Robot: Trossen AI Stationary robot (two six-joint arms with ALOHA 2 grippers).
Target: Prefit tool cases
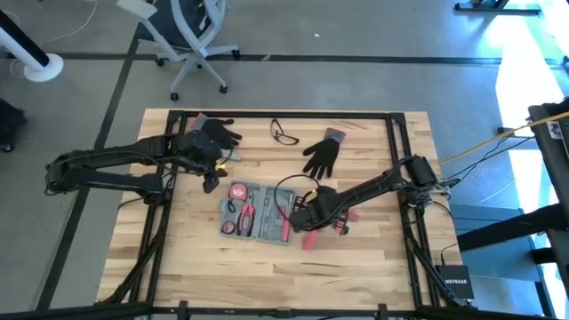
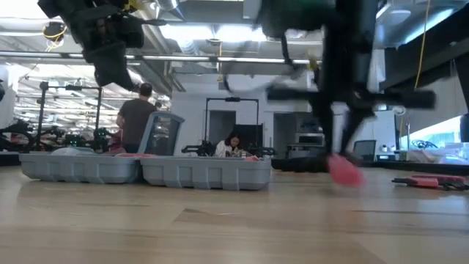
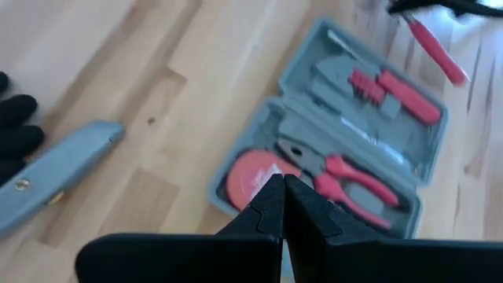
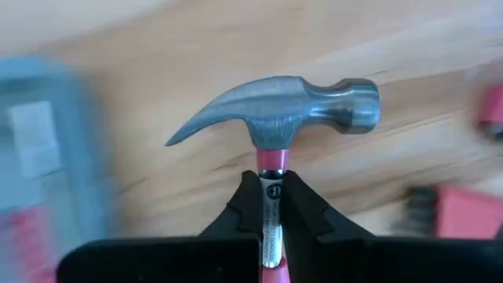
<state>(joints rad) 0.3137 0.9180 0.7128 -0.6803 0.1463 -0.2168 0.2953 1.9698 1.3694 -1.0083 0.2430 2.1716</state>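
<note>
Right wrist view shows the right gripper (image 4: 271,192) pinching the neck of a hammer (image 4: 283,110), its fingers (image 4: 240,208) closed on the shaft just below the steel head, at the centre of the frame. The hold sits high on the shaft, so the long pink handle behind it may swing or droop and twist the tool out of line with its recess; it could also slip if the arm moves quickly. In the high view that gripper (image 1: 313,216) is right of centre, at the right end of the open tool case (image 1: 256,213), which lies flat in the middle of the table (image 1: 373,267). A misaligned hammer could push the light case sideways instead of seating. The left gripper (image 1: 210,180), fingers pressed together and empty, hangs near the case's upper-left corner, beside a utility knife (image 3: 55,169), too far off to steady it.
</note>
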